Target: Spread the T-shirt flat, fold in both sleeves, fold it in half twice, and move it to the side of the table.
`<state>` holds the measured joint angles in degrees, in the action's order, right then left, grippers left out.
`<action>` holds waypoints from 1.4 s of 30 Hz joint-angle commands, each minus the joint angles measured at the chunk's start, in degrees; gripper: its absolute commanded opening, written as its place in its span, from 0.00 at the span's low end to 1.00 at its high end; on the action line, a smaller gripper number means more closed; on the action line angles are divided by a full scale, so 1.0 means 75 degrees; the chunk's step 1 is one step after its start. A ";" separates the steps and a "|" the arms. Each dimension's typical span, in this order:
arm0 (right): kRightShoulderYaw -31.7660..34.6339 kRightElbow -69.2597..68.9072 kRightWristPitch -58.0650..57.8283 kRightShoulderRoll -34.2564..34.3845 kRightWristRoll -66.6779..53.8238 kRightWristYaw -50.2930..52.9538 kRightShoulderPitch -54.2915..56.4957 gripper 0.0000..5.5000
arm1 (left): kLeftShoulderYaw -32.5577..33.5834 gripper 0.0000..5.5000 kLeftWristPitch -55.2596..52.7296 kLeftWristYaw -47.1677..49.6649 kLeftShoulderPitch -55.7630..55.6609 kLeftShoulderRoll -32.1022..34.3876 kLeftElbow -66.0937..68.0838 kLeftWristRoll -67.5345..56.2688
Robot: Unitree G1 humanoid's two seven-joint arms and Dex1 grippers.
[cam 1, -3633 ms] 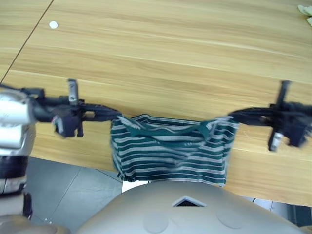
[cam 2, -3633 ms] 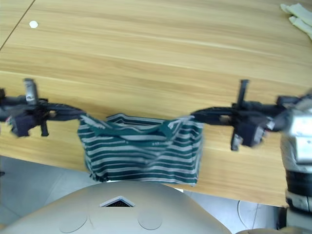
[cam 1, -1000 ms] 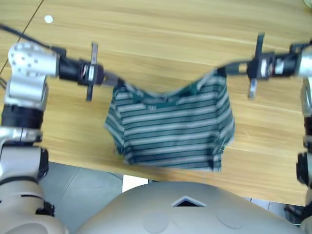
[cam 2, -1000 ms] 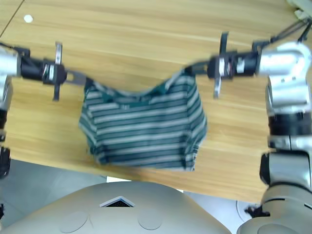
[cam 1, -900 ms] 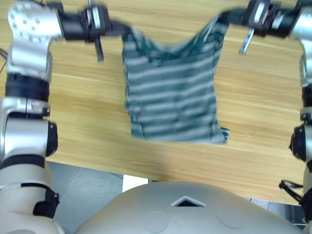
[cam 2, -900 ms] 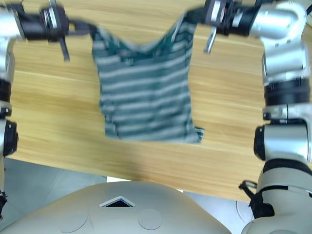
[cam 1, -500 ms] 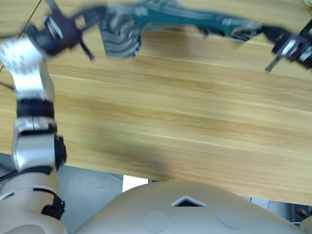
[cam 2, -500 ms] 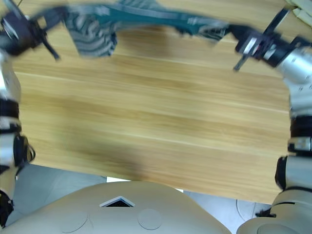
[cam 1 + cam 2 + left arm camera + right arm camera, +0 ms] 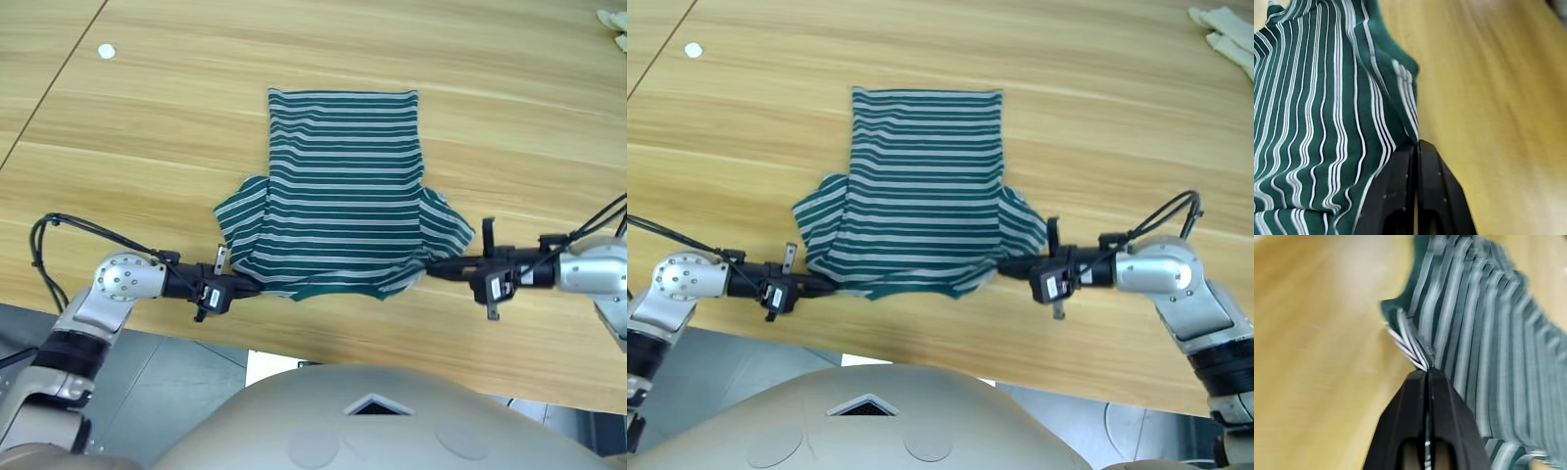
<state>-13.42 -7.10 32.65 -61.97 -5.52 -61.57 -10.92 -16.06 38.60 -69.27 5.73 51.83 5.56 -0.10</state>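
T-shirt (image 9: 343,186) is laid flat, long axis pointing away, hem far. Near corners are pinched by left gripper (image 9: 245,287) and right gripper (image 9: 437,267).

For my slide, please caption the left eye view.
Left gripper and right gripper pinch the striped T-shirt on the wooden table.

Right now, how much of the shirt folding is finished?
The spreading looks nearly done: the green striped T-shirt lies mostly flat on the wooden table. In hand: the left gripper and right gripper are shut on its near shoulder edges. Left: both sleeves stick out unfolded, neither halving fold is made, and it sits mid-table, not at the side.
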 commanded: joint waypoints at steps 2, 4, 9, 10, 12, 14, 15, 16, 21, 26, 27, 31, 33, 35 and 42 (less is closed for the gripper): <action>-0.0268 0.0192 -0.0247 -0.0013 0.0525 -0.0256 -0.0165 0.17 | 0.0353 0.00 -0.0510 0.0143 0.0460 0.0706 -0.0896 0.0104; -0.0108 0.0201 -0.0293 -0.0117 0.0515 -0.0219 -0.0246 0.23 | 0.0221 0.00 -0.0770 -0.0079 0.0676 0.0832 -0.1450 -0.0478; 0.1100 0.0097 -0.0132 -0.0420 -0.0313 -0.0095 -0.0333 0.40 | 0.0175 0.12 -0.1413 -0.0812 0.0926 0.0937 -0.2116 -0.2181; 0.1396 0.0031 -0.0113 -0.0483 -0.0608 -0.0159 -0.0361 0.43 | 0.0290 0.14 -0.1433 -0.1025 0.1052 0.0973 -0.2401 -0.2811; 0.1852 0.0096 -0.0216 -0.0420 -0.0901 -0.0051 -0.0149 0.49 | 0.0529 0.20 -0.1402 -0.1305 0.1151 0.0976 -0.2667 -0.3591; 0.2048 0.0315 -0.0345 -0.0267 -0.0851 0.0118 0.0133 0.51 | 0.0561 0.21 -0.1287 -0.1391 0.1003 0.0836 -0.2311 -0.3458; 0.2082 0.0434 -0.0419 -0.0152 -0.0732 0.0233 0.0306 0.51 | 0.0527 0.21 -0.1237 -0.1408 0.0939 0.0752 -0.2094 -0.3240; 0.2067 0.0540 -0.0493 -0.0050 -0.0606 0.0333 0.0464 0.51 | 0.0494 0.21 -0.1190 -0.1414 0.0907 0.0690 -0.1947 -0.3056; 0.1427 0.1184 -0.0797 0.0454 0.0829 0.0829 0.1123 0.51 | 0.0573 0.21 -0.1357 -0.1333 0.0498 0.0452 -0.1444 -0.2771; 0.0734 0.1671 -0.0751 0.0778 0.1770 0.0879 0.1405 0.52 | 0.0930 0.32 -0.1596 -0.0906 -0.0354 -0.0115 -0.0421 -0.2704; 0.0634 0.1813 -0.0728 0.0800 0.1907 0.0887 0.1460 0.52 | 0.0940 0.34 -0.1568 -0.0951 -0.0347 -0.0170 -0.0371 -0.2743; 0.0381 0.2553 -0.0664 0.0768 0.2547 0.1109 0.1633 0.52 | 0.1051 0.45 -0.1552 -0.1243 -0.0171 -0.0309 -0.0685 -0.3309; 0.0454 0.2764 -0.0661 0.0699 0.2612 0.1235 0.1695 0.52 | 0.1142 0.50 -0.1547 -0.1287 -0.0170 -0.0340 -0.0682 -0.3357; 0.0632 0.2822 -0.0580 0.0567 0.2498 0.1335 0.1670 0.52 | 0.1198 0.56 -0.1519 -0.1336 -0.0162 -0.0333 -0.0605 -0.3283; 0.1010 0.2697 -0.0302 0.0369 0.2118 0.1414 0.1413 0.52 | 0.1314 0.77 -0.1375 -0.1389 -0.0160 -0.0322 -0.0347 -0.2994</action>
<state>-7.04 14.67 29.36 -58.16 12.14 -50.69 0.75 -7.12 27.45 -79.44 4.72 49.20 1.84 -24.15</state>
